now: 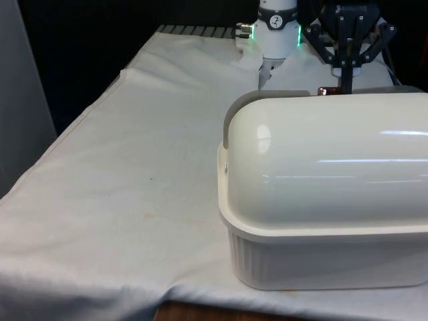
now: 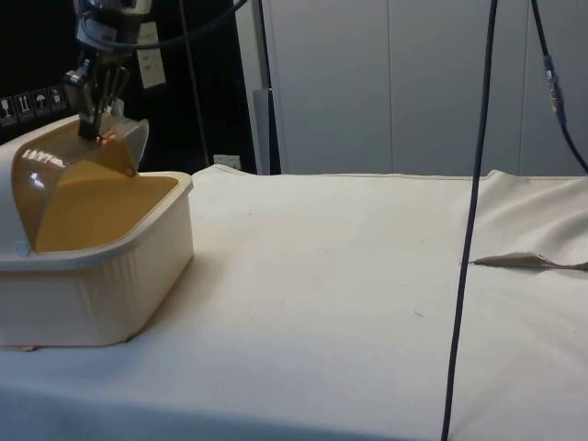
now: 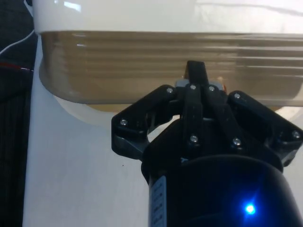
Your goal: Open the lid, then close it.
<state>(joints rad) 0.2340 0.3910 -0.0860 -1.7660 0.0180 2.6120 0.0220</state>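
The bread box (image 1: 328, 194) sits at the front view's right, close to the near table edge, at about four o'clock from the middle of the white-clothed table (image 1: 134, 180). It is a cream ribbed tub with a rounded roll-top. From the side view the lid (image 2: 87, 175) reads as a translucent amber curved shell, partly rolled, with its leading lip up near the top of the dome.

The gripper (image 2: 99, 129) is right there on that lip, coming down from twelve o'clock. In the wrist view the fingers (image 3: 195, 78) look drawn narrow, pinched together at the lid's edge where a small handle seems to sit, so I judge they are holding the lid by that edge, though the contact itself is tiny in the frame.

Handling call: this lid looks like thin, stiff plastic. It should be light and glossy, so likely slippery under the pads. It should swing on a fixed arc around side pivots, so the pull wants to follow the curve rather than go straight. The best hold is the middle of the front lip or handle, keeping it square so the shell doesn't twist or bind. The tub looks light enough to slide on the cloth if dragged.
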